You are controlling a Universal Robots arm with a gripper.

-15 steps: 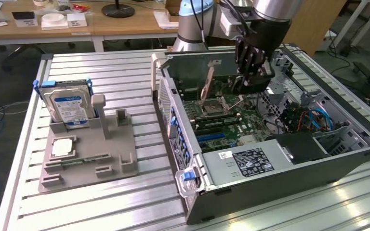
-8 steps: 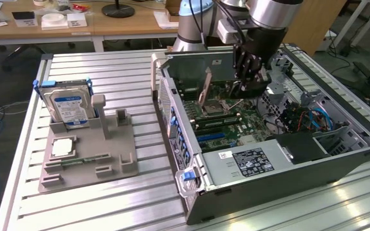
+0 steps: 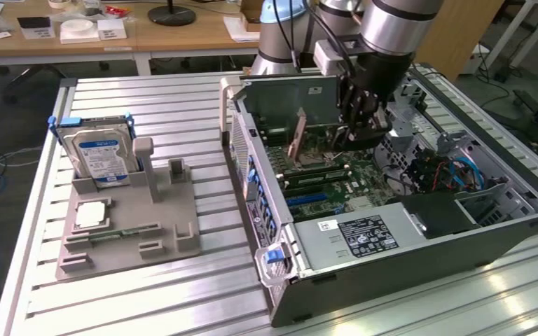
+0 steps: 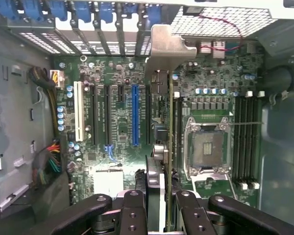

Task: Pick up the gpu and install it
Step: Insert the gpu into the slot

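The tool [image 4: 159, 196] is clamped on the gpu [image 4: 161, 161], one finger on each flat face near the end away from its bracket [image 4: 169, 46]. The card hangs edge-on inside the case [image 3: 437, 245], over the motherboard [image 4: 112, 112], between the blue slot [image 4: 134, 115] and the CPU socket [image 4: 208, 147]. It looks light, stiff and thin but fragile, so it is likely best held by the bare faces, clear of the contacts.

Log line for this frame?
gripper: shut on gpu | gpu: upright inside PC case, over motherboard | seated: cannot tell
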